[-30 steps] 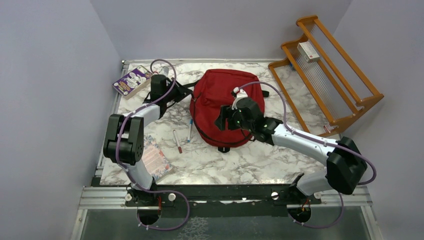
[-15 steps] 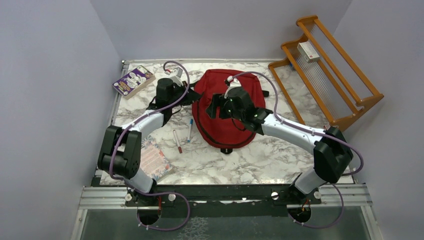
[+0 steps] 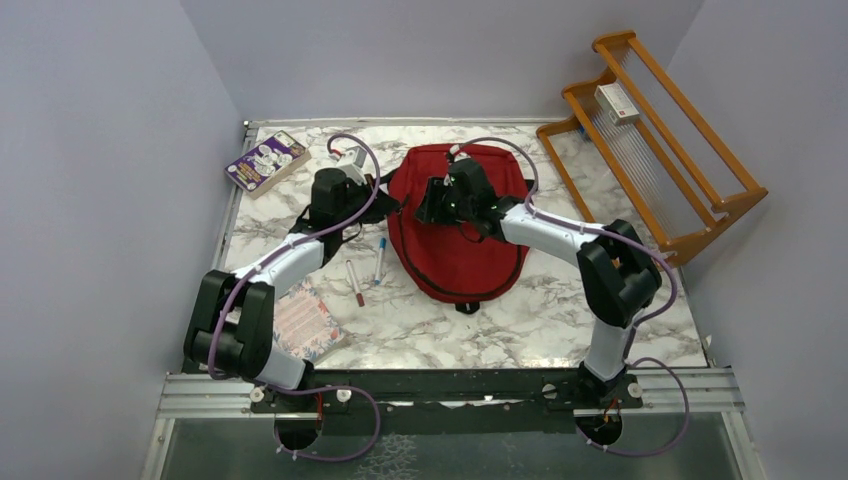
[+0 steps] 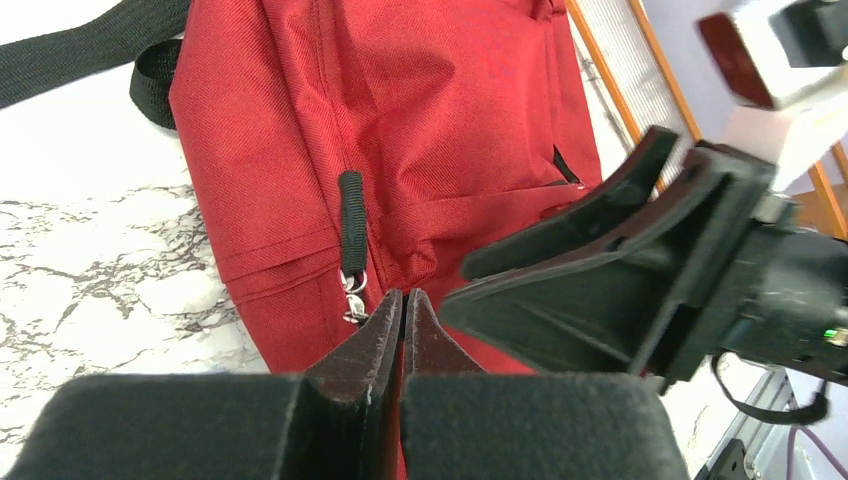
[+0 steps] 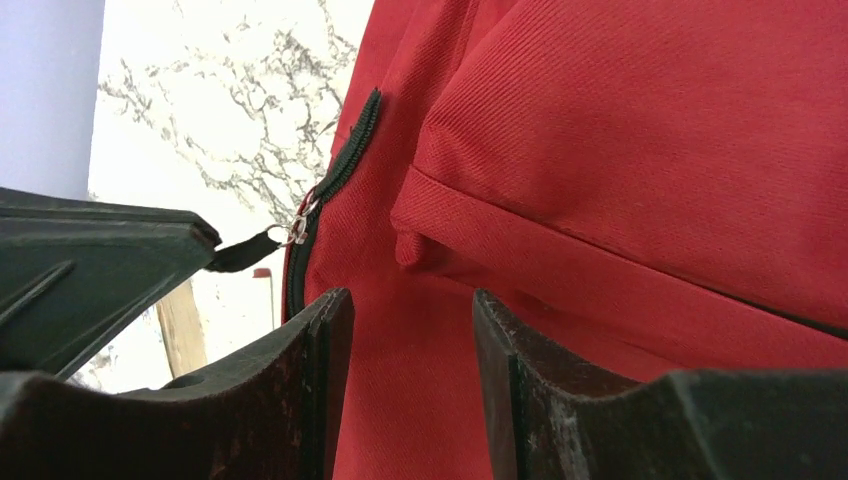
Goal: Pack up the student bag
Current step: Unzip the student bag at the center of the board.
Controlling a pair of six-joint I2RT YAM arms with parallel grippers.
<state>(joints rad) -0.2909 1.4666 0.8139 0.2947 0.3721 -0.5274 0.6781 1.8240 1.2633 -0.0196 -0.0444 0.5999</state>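
Note:
The student bag, a red backpack, lies flat in the middle of the table. My left gripper is at its upper left edge. In the left wrist view it is shut, with its tips holding a black zip pull. My right gripper hangs over the bag's upper left, close to the left one. In the right wrist view it is open over red fabric, near a zip slider.
Black bag straps trail left of the bag. Two pens and a colourful notebook lie at the front left. A purple book is at the back left. A wooden rack holding a white box stands at the right.
My right gripper has moved up and left across the bag. My left gripper has moved a little toward the front at the bag's edge. The bag has shifted slightly.

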